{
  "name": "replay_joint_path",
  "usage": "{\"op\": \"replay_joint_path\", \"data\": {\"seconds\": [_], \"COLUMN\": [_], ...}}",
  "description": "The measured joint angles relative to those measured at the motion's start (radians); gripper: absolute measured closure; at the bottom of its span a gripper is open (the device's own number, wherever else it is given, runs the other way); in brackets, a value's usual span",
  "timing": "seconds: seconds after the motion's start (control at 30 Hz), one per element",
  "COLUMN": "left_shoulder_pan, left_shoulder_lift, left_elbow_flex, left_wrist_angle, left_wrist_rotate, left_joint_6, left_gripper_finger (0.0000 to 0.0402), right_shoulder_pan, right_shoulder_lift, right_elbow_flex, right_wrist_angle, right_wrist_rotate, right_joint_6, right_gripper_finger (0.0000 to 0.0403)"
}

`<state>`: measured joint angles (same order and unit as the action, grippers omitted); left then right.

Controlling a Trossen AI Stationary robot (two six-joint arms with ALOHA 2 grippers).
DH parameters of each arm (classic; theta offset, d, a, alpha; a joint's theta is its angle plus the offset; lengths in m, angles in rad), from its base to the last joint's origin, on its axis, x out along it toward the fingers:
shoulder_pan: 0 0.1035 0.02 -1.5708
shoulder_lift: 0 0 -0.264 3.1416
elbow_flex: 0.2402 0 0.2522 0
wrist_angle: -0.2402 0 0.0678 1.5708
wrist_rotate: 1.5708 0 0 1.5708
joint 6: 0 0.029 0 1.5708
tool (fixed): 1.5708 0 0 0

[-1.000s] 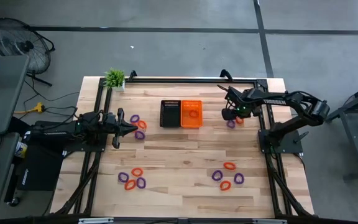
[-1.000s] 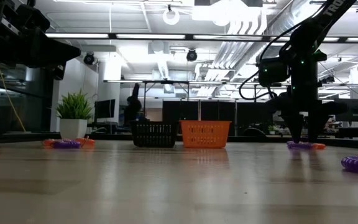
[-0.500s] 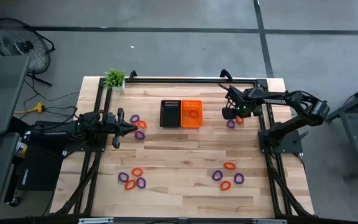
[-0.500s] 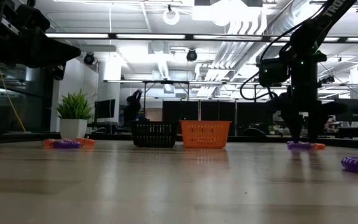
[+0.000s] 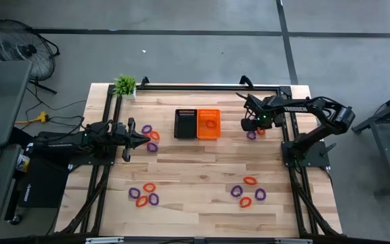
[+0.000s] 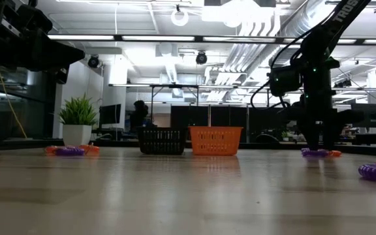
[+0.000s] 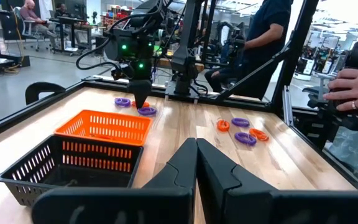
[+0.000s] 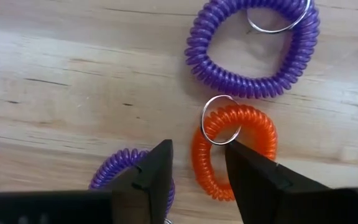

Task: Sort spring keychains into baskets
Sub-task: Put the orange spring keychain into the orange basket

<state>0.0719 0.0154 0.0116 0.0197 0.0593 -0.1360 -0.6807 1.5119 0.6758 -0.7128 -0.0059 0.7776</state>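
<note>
Tabletop: orange basket (image 5: 208, 124) with keychain (image 5: 210, 124)

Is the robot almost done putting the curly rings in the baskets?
Not nearly. Done: one ring seems to lie in the orange basket; the black basket looks empty. In hand: the right gripper is down at the table, its fingers either side of an orange keychain, not clamped yet. The left gripper waits shut. Left: purple keychains and orange ones scattered in four groups on the table.
</note>
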Motion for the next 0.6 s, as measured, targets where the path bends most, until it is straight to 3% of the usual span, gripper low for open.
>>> {"op": "replay_joint_path", "data": {"seconds": [0.6], "left_shoulder_pan": [0.000], "left_shoulder_lift": [0.000], "left_elbow_flex": [0.000], "left_wrist_angle": [0.000], "left_wrist_rotate": [0.000], "left_joint_6": [0.000], "left_gripper_finger": [0.0400], "right_shoulder_pan": [0.000], "right_shoulder_lift": [0.002], "right_elbow_flex": [-0.002], "right_wrist_angle": [0.002], "right_wrist_rotate": [-0.007], "right_joint_6": [-0.064], "right_gripper_finger": [0.0374]}}
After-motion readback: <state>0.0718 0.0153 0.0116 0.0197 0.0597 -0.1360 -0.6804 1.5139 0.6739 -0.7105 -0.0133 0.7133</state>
